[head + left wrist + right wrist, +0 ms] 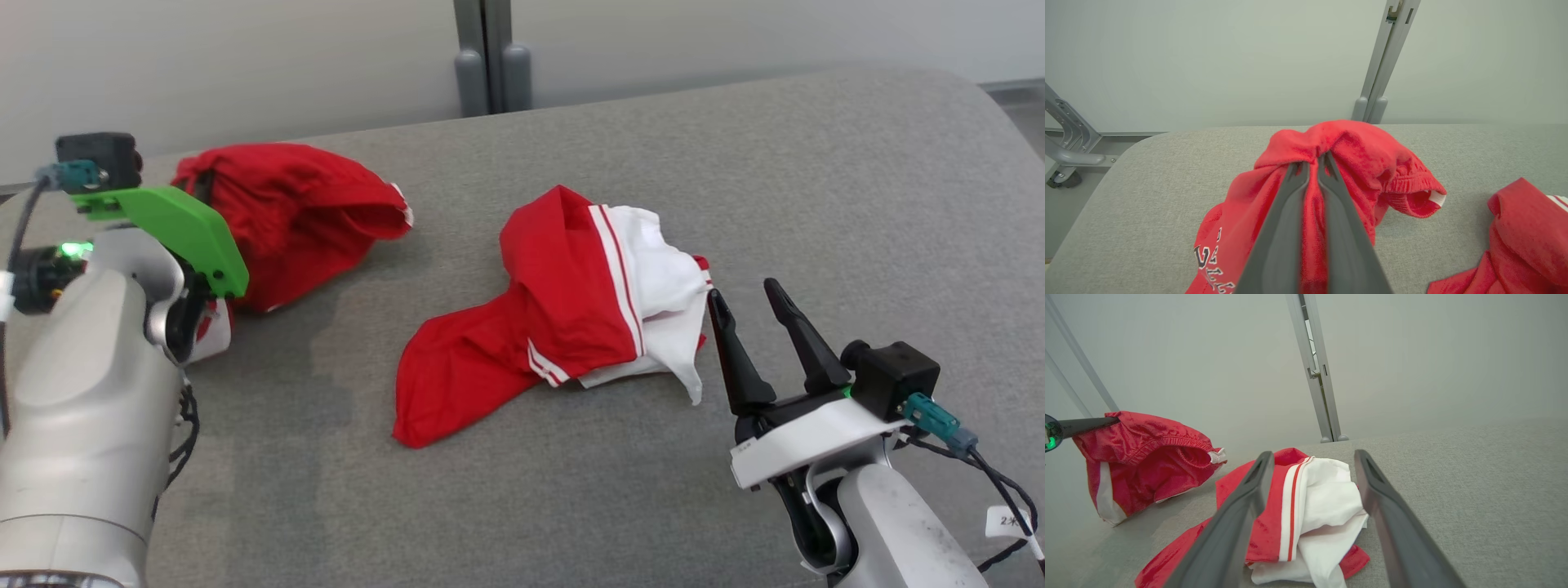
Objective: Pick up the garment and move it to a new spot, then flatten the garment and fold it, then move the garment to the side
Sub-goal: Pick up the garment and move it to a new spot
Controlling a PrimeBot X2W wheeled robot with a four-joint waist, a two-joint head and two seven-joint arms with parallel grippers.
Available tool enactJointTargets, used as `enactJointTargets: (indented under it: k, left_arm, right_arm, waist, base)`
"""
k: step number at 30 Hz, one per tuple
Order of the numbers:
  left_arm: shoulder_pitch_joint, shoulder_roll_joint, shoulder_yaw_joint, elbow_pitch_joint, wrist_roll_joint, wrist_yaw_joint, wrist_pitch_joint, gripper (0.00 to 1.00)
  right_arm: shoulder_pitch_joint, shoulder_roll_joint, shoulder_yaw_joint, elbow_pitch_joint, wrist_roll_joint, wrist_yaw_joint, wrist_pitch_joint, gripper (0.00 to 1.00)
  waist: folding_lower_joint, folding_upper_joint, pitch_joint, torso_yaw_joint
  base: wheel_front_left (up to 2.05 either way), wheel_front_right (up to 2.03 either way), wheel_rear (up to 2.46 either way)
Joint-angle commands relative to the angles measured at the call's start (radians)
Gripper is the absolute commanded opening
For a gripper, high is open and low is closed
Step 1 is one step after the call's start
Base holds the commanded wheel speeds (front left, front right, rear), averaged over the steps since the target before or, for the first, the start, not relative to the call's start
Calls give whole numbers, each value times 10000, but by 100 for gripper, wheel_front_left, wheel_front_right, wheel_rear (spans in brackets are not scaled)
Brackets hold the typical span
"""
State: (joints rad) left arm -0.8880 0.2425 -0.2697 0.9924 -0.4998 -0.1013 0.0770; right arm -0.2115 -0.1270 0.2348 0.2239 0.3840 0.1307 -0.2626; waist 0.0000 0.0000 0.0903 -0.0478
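As the left pincer (1312, 160) pinches a fold of the red garment (1372, 163) at the bench's (571, 506) left end, pick-up is judged in hand; right pincer (744, 290) stands spread beside a red-and-white garment (653, 269). Next: lift clear, carry to open bench

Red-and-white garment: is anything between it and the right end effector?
Nothing visible. The open right end effector sits right beside the white edge of the red-and-white garment, with bare grey cushion around it.

Far left on the table (735, 163) sits the first garment (302, 220), left gripper (1312, 162) on it; second garment (571, 302) lies centre, right gripper (744, 290) just right of it.
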Motion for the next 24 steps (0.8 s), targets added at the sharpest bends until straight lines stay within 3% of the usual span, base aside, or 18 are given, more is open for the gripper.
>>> enactJointTargets:
  k: [1, 2, 13, 18, 24]
  left_arm:
    - [-184, 183, 11, -270, -75, -26, 76, 0]
    - [-258, 681, 107, -1107, -139, 30, 442, 0]
    - [306, 1551, 613, -3422, -486, 671, 1281, 0]
    - [475, 1801, 909, -3763, -712, 912, 1406, 0]
    - [516, 1833, 1297, -3212, -1110, 987, 1297, 0]
  right_arm:
    - [109, -15, -26, -21, 11, 1, -31, 100]
    - [178, 8, -35, -63, -14, 1, -31, 100]
    - [-43, -211, 20, -141, -59, 1, -31, 100]
    - [-251, -329, 133, -176, -71, 1, -31, 100]
    - [-523, -641, 349, -280, -123, 1, -31, 100]
  waist:
    - [0, 0, -331, 784]
    - [0, 0, -289, 1358]
    - [0, 0, 120, 2688]
    - [0, 0, 410, 2981]
    - [0, 0, 1087, 3222]
  base:
    - [0, 0, 0]
    - [0, 0, 0]
    - [0, 0, 0]
    - [0, 0, 0]
    - [0, 0, 0]
